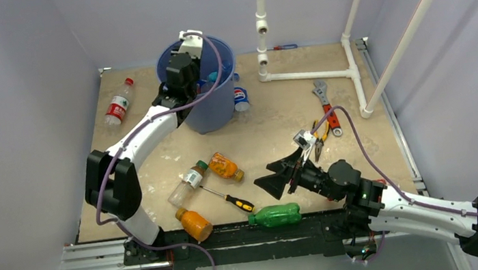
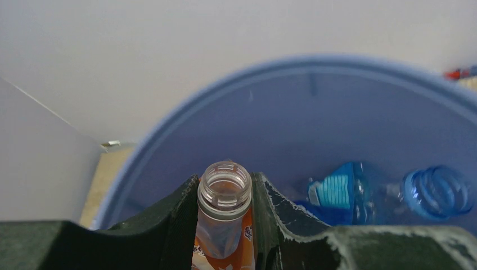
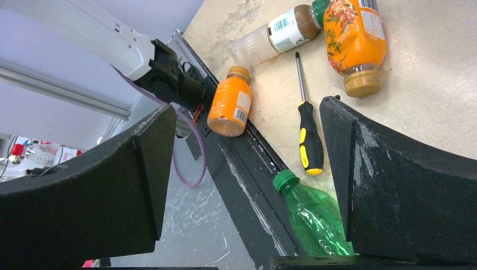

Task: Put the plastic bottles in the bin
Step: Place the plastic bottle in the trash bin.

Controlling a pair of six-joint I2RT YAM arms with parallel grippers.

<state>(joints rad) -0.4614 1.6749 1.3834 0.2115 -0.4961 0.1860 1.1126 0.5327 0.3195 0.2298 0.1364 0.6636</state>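
Note:
The blue bin (image 1: 214,114) stands at the back of the table. My left gripper (image 1: 181,70) hangs over its rim, shut on an uncapped clear bottle with an orange label (image 2: 224,209). Two blue-labelled bottles (image 2: 344,194) lie inside the bin (image 2: 315,112). My right gripper (image 1: 276,177) is open and empty, well above the table's front half. On the table lie two orange bottles (image 1: 225,166) (image 1: 195,224), a clear white-labelled bottle (image 1: 187,183), a red-labelled bottle (image 1: 119,103) at far left and a blue can (image 1: 240,97) against the bin.
A yellow-and-black screwdriver (image 1: 229,198) (image 3: 309,135) lies between the orange bottles. A red-handled wrench (image 1: 326,107) and pliers (image 1: 319,140) lie at right. A white pipe frame (image 1: 311,74) stands at the back right. The green bottle rests at the table's front rail.

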